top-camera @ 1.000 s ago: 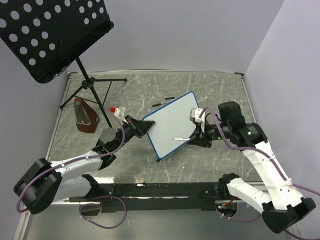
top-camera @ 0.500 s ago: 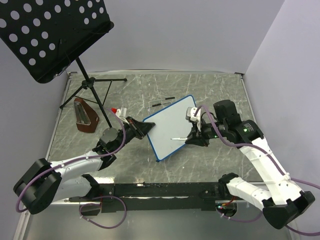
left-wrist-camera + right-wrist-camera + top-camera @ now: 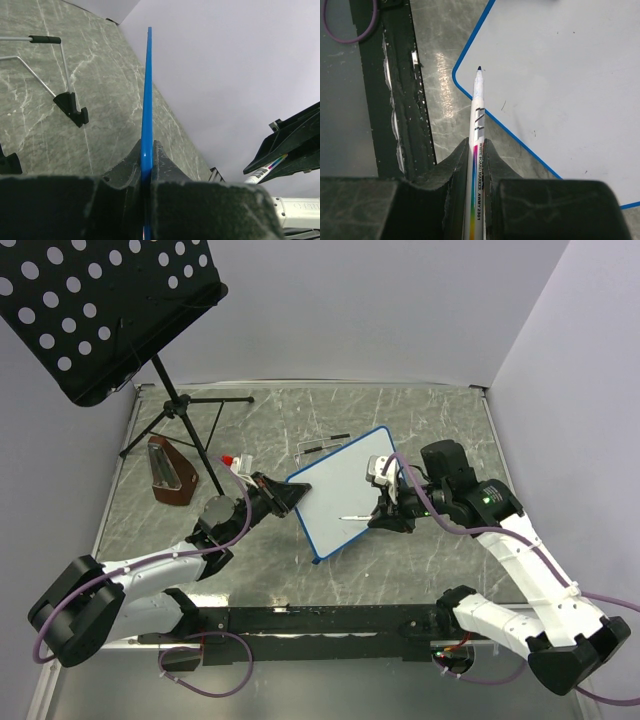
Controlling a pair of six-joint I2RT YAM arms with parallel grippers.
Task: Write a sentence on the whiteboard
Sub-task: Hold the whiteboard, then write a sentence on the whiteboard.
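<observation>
The whiteboard (image 3: 345,498) is held tilted over the middle of the bench (image 3: 420,420), its blue edge clamped in the closed left tool (image 3: 287,495). A marker (image 3: 353,517) is gripped by the closed right tool (image 3: 384,517), its tip pointed at the board's face near a corner

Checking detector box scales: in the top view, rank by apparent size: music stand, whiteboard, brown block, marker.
1. Music stand (raised, so nearer the camera, which flatters it)
2. Whiteboard
3. Brown block
4. Marker
</observation>
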